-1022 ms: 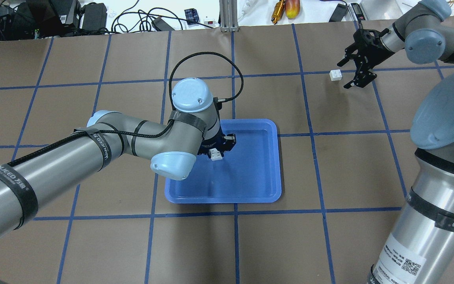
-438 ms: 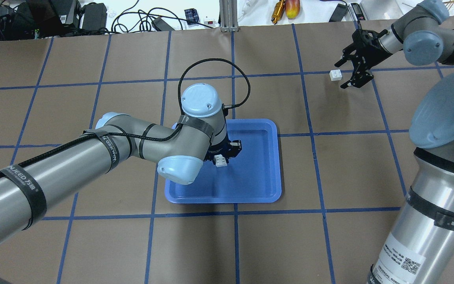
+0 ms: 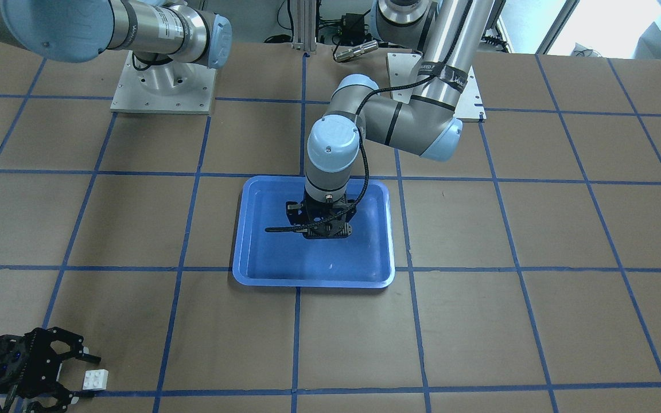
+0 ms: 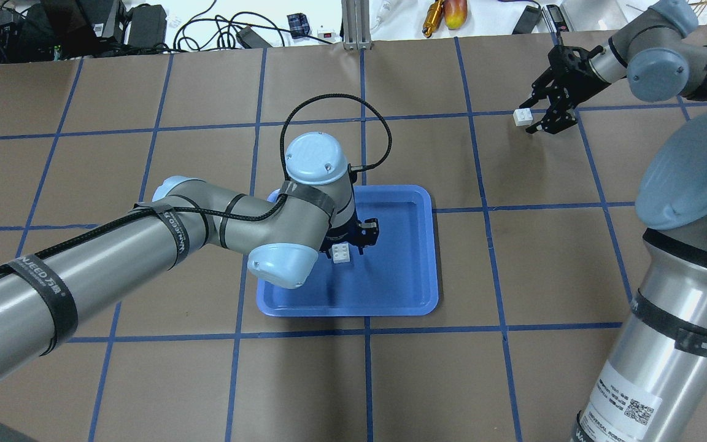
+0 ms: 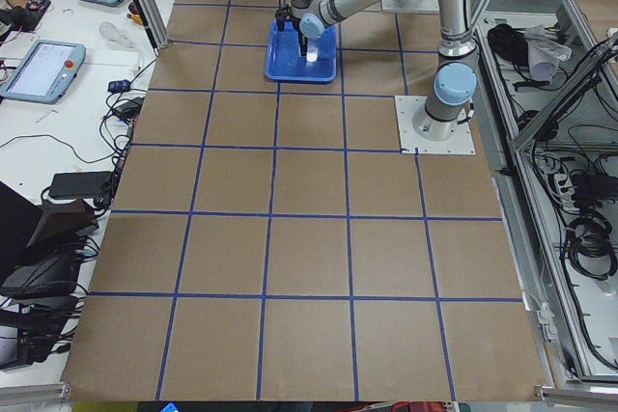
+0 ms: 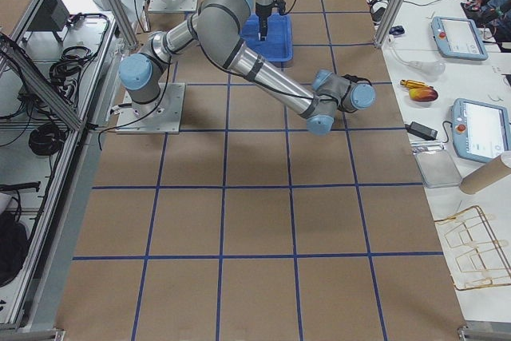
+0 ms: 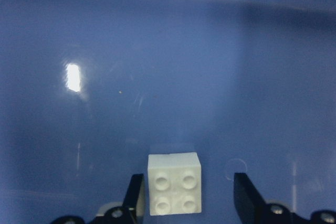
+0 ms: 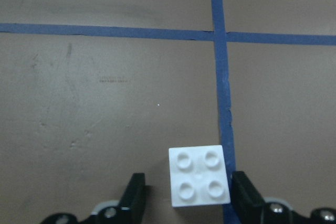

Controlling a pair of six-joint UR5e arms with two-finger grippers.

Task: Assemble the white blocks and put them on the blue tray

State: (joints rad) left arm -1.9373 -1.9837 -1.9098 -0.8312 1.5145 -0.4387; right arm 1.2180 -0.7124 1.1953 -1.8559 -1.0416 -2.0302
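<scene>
The blue tray [image 4: 402, 288] lies at the table's middle and also shows in the front view [image 3: 261, 252]. My left gripper [image 4: 346, 244] hangs low over the tray floor. In the left wrist view its fingers [image 7: 244, 198] stand open around a white block [image 7: 174, 183]; the block touches one finger and is clear of the other. My right gripper [image 4: 531, 117] is open at the far right, its fingers on either side of a second white block [image 4: 521, 116] on the brown table. That block shows in the right wrist view [image 8: 199, 175] and the front view [image 3: 96, 380].
Blue tape lines cross the brown table [image 4: 145, 368]. Cables, tools and boxes lie past the far edge [image 4: 237, 31]. The left arm's wrist [image 4: 283, 264] overhangs the tray's left edge.
My left gripper has opened wider around the white block. My right gripper has closed a little, and its fingers stand on either side of the other block.
</scene>
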